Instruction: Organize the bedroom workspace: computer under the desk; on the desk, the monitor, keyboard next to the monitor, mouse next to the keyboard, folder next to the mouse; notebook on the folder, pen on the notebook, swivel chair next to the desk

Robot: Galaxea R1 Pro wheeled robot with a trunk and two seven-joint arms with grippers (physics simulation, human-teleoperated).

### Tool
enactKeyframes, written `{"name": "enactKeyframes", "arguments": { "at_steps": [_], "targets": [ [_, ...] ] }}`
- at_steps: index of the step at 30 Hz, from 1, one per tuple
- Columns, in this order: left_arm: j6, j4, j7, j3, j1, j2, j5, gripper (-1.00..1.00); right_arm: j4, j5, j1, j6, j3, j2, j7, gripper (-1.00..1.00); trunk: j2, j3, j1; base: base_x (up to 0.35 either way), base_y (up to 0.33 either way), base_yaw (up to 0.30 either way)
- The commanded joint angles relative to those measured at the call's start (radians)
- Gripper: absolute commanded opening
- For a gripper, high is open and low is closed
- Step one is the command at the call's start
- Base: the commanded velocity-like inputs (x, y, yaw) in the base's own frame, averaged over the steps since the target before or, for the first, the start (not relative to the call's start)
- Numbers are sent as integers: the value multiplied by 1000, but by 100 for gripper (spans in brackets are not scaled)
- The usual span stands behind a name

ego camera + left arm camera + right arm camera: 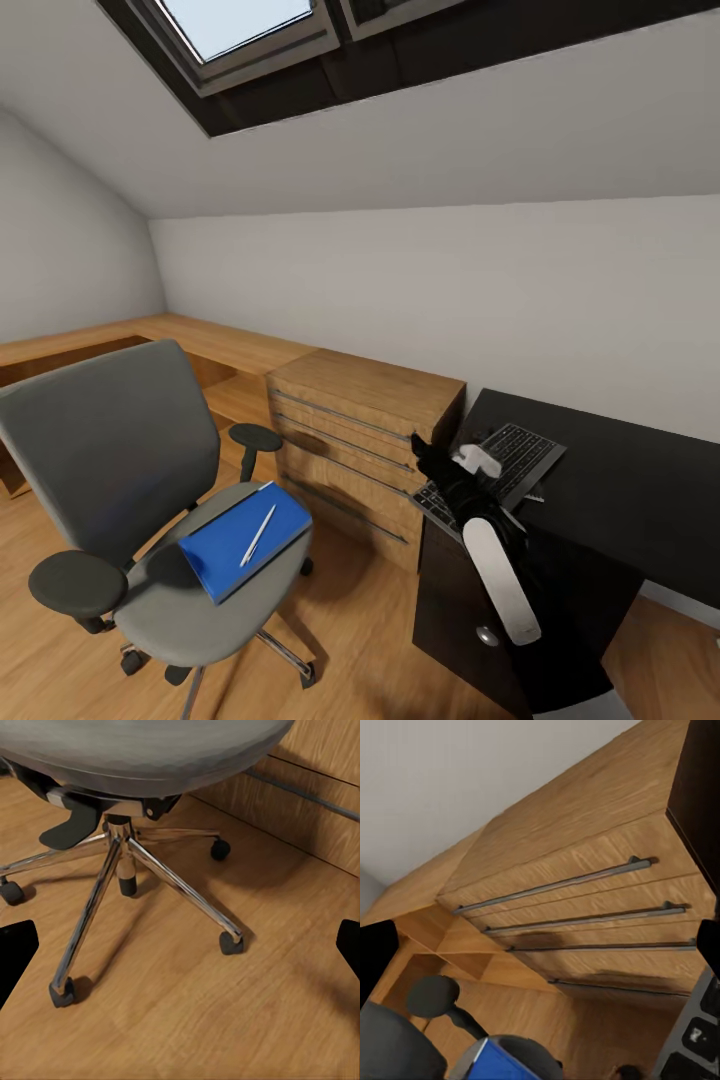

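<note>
**Blue folder on the chair, keyboard at the desk's corner**

Blue folder [247, 539] lies on the chair [150, 520] seat, toward its front edge, with the pen [258, 534] on top. The right gripper [440, 468] hovers over the keyboard [497, 472], which overhangs the desk's [620, 490] near corner beside the wooden chest [360, 445]; its fingers grip nothing.

Left wrist: dark fingertips [16, 952] spread wide, empty, above the floor [225, 1020] by the chair's chrome base.

Right wrist: fingertips [375, 952] wide apart, the chest between them, the folder's corner and keyboard keys near.
</note>
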Motion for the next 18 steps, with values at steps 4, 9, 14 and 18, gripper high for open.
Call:
{"name": "enactKeyframes", "arguments": {
  "at_steps": [4,9,14,18],
  "targets": [
    [-3,2,1,-5,0,1,8,100,-52,-15,33,-11,-1,-37,-10,100,0,-1,0,0,0,0],
    [-1,7,-3,-5,0,1,7,100,-63,-16,46,-15,0,-71,-8,100,0,-1,0,-73,102,-97],
    [0,7,-2,-4,0,1,7,100,-58,-17,47,-16,-1,-73,-9,100,0,-1,0,-200,259,-261],
    [0,7,1,-3,0,1,7,100,-56,-18,47,-16,-1,-72,-9,100,0,-1,0,-209,268,-269]
  ]
}}
